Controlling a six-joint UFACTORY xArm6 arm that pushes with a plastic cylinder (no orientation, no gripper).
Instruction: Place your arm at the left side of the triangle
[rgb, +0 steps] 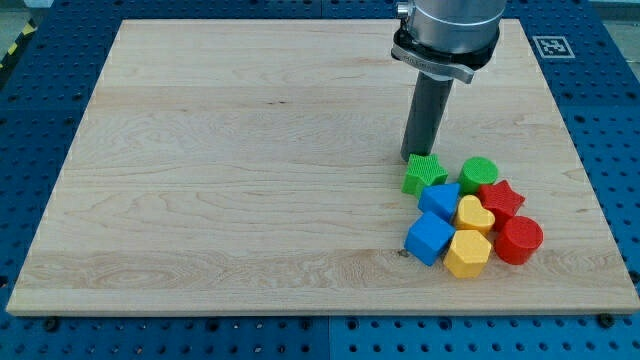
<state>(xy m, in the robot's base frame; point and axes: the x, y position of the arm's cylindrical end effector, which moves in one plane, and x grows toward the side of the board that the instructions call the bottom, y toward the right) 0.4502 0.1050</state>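
My tip (414, 159) rests on the wooden board (250, 160), touching or almost touching the top-left edge of the green star (425, 175). The blocks lie in a tight cluster below and right of the tip. A blue block (439, 201), possibly the triangle, sits just below the green star, partly hidden by its neighbours. A green cylinder (479, 174) lies right of the star, with a red star (500, 198) below it. A yellow heart (473, 214) is in the middle. A blue cube (430, 239), a yellow hexagon (467, 253) and a red cylinder (519, 240) form the bottom row.
The board lies on a blue perforated table (40, 100). A black-and-white marker tag (552, 46) sits off the board's top right corner. The arm's grey wrist (445, 35) hangs over the board's top right part.
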